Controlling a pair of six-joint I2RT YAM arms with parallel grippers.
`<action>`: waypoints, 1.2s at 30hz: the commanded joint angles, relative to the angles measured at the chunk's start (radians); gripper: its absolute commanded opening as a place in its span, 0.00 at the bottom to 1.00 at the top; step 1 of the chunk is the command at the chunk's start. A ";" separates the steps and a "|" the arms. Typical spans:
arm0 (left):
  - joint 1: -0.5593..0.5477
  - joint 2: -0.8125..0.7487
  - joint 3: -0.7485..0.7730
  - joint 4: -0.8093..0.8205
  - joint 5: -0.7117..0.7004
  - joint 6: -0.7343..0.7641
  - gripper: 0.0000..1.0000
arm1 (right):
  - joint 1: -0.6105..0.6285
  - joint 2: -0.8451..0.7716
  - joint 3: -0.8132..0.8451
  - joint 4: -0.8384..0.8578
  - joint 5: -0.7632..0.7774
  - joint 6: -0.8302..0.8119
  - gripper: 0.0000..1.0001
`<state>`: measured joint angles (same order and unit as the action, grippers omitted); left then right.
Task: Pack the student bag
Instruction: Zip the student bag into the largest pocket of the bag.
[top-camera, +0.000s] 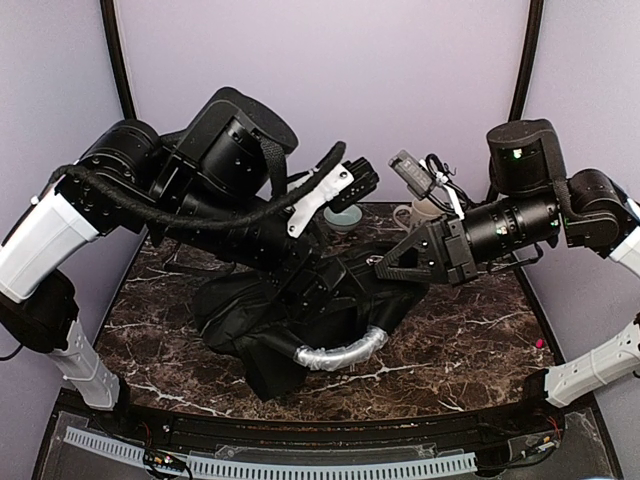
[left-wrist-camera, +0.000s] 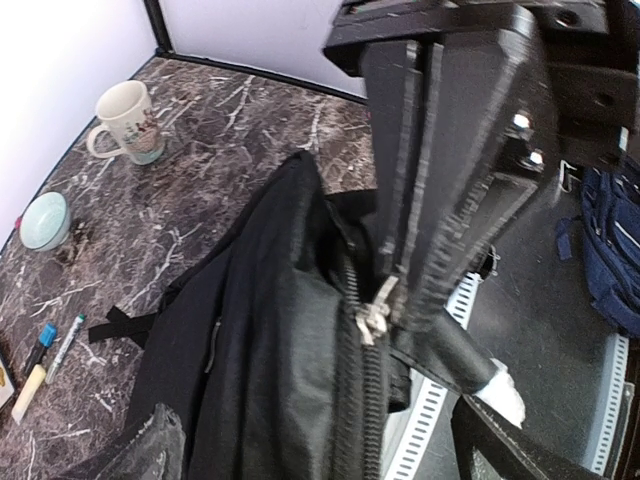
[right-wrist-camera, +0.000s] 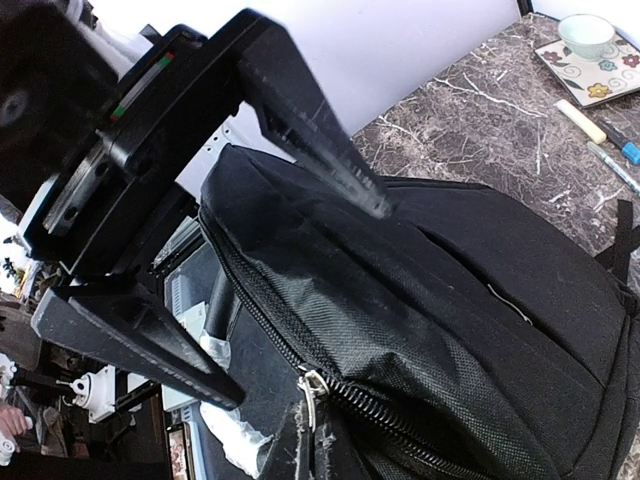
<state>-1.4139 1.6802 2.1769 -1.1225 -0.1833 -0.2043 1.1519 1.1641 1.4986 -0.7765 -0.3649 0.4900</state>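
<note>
While mug (left-wrist-camera: 130, 120) and markers (left-wrist-camera: 62, 348) lie loose on surface (left-wrist-camera: 230, 120), likely step: unzipping backpack (top-camera: 250, 330) at centre. My right pincer (left-wrist-camera: 395, 300): clamped on zipper pull (left-wrist-camera: 372, 318). My left pincer: spread wide, empty, straddling backpack. Next: brace fabric, draw pull.

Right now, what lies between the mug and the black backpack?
Nothing; bare marble table separates mug and backpack, as the left wrist view shows.
</note>
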 joint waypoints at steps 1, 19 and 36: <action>0.002 -0.019 0.005 -0.018 0.047 0.028 0.95 | 0.005 -0.030 -0.016 0.125 0.035 0.027 0.00; 0.030 0.031 0.013 -0.035 0.056 0.047 0.41 | 0.004 -0.017 0.006 0.117 0.045 0.018 0.00; 0.031 -0.110 -0.118 -0.052 -0.026 -0.019 0.00 | -0.133 -0.137 -0.160 -0.011 0.272 0.032 0.00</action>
<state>-1.3838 1.6699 2.0983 -1.0939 -0.1722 -0.1909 1.1030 1.0779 1.4029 -0.7731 -0.2066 0.4992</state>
